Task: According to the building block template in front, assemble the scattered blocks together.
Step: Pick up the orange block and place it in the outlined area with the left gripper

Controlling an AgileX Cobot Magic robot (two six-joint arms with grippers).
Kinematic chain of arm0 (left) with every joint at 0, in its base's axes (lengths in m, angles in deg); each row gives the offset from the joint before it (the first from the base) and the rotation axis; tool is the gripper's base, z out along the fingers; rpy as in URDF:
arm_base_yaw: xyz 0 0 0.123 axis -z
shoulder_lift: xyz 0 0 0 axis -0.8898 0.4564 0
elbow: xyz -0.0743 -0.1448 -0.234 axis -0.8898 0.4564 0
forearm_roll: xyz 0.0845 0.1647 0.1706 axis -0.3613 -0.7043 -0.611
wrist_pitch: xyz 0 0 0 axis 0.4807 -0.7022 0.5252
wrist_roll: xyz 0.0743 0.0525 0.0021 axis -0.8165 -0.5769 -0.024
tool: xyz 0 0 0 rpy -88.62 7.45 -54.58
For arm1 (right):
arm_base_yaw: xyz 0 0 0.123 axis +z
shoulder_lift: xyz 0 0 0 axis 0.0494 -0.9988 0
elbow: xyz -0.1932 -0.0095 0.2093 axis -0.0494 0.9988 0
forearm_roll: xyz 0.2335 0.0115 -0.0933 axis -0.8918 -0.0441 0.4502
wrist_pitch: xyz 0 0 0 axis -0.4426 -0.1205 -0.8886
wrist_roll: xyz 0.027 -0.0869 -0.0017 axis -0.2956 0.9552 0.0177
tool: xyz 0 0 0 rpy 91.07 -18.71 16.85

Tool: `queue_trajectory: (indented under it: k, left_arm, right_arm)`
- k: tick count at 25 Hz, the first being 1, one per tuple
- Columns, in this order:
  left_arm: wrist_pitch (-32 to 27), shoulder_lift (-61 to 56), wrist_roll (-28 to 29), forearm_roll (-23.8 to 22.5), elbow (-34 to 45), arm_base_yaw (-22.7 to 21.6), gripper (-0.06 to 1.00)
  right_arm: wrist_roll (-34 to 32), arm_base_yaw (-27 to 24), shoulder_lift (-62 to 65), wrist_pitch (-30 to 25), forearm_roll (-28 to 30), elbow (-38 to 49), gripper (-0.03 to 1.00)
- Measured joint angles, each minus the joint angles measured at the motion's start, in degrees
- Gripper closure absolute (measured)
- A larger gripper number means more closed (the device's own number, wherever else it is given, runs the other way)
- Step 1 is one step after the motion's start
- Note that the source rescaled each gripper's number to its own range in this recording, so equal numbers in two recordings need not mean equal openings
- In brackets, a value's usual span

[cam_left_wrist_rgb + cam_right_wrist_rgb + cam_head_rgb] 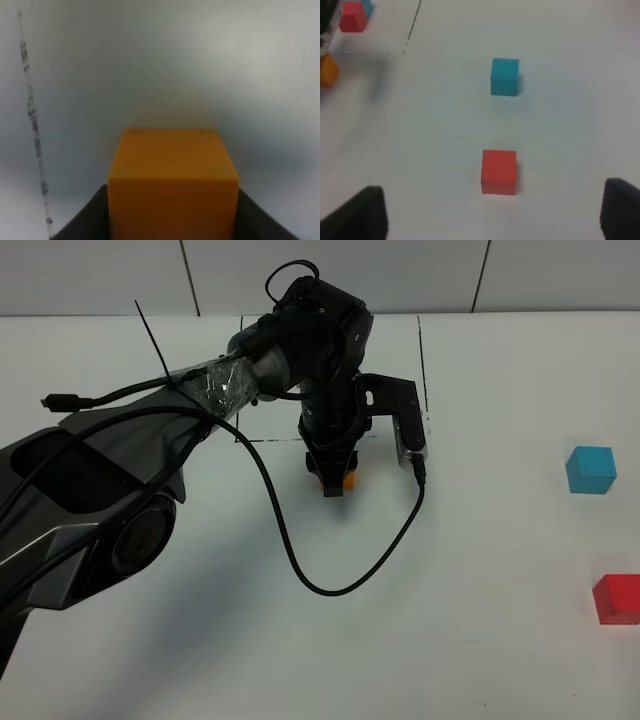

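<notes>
My left gripper (337, 483) is shut on the orange cube (351, 479), holding it at table level just in front of the black-line frame (422, 370). In the left wrist view the orange cube (172, 180) sits between the dark fingers (85, 220). The cyan-blue cube (590, 470) and the red cube (617, 598) lie apart at the far right. In the right wrist view my right gripper (492, 215) is open above the red cube (499, 171), with the cyan-blue cube (505, 76) beyond. The template's red cube (352, 16) and cyan-blue cube (367, 6) show inside the frame; its orange cube is hidden.
The left arm (200, 400) and its looping black cable (330, 585) stretch over the middle of the white table (480, 640) and cover the template in the high view. A black frame line (35, 135) runs beside the held cube.
</notes>
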Motion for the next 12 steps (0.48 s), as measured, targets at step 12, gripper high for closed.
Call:
queue_trajectory:
  k: [12]
  left_arm:
    - [1.04,0.07,-2.19,0.0,-0.07,0.0,0.94]
  right_arm:
    - [0.0,0.0,0.0,0.0,0.0,0.0,0.23]
